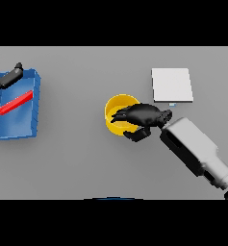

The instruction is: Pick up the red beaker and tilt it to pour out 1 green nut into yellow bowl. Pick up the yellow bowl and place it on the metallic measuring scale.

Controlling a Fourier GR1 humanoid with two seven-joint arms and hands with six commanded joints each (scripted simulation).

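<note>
Bowl [116, 111] under open right hand [140, 116], fingers over its near-right rim.
Scale [171, 85] lies up and right of the bowl, close by; left hand [5, 78], open, far left over the blue tray [32, 103].

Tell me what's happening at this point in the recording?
The right hand is over the yellow bowl, fingers across its rim and thumb below, not yet gripping it. The bowl sits on the grey table, not yet on the metallic measuring scale behind it. The left hand is at the blue tray, which holds a red item.
</note>
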